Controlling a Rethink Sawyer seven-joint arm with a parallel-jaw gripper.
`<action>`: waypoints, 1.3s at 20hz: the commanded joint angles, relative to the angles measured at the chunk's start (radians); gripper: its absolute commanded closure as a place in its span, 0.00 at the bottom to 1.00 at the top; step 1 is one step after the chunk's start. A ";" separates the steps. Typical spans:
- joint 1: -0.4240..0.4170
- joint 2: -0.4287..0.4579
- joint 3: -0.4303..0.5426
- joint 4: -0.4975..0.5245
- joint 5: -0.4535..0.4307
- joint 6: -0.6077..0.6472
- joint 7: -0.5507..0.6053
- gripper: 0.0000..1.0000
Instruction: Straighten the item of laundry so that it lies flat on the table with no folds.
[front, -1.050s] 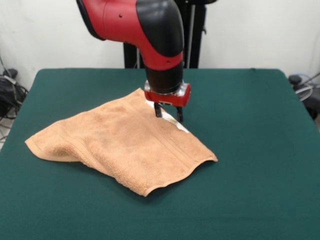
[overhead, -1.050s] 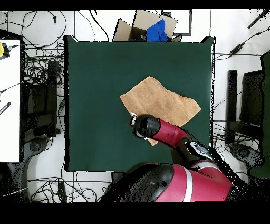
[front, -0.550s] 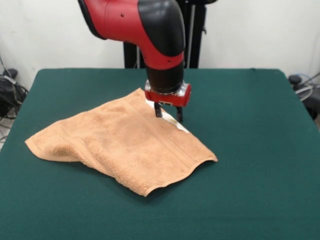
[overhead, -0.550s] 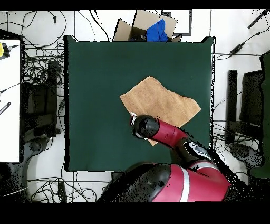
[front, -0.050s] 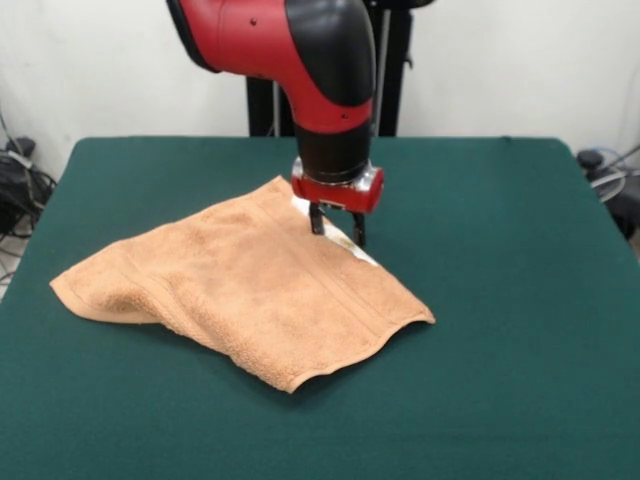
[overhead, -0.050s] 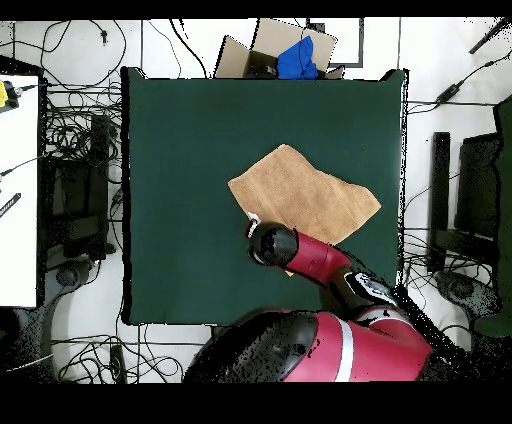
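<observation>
Here, we found the orange-tan terry towel (front, -0.050s: 250, 290) rumpled, unflattened on the dark green felt table (front, -0.050s: 500, 300); tool (front, -0.050s: 337, 226) parted at its tagged edge.

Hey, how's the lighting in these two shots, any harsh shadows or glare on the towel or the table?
Front view: soft, even light; the towel casts only a faint dark shadow under its lifted near edge, and the green table shows no glare. The gripper reads clearly, with a shine on the red arm above. Overhead view: flat light, no distinct shadows; the arm covers the towel's near edge.
</observation>
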 joint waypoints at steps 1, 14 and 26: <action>0.015 0.378 -0.051 0.055 0.003 -0.318 0.306 0.00; -0.014 0.401 -0.036 0.114 0.032 -0.392 0.313 0.00; -0.040 0.387 -0.001 0.194 0.112 -0.359 0.324 0.00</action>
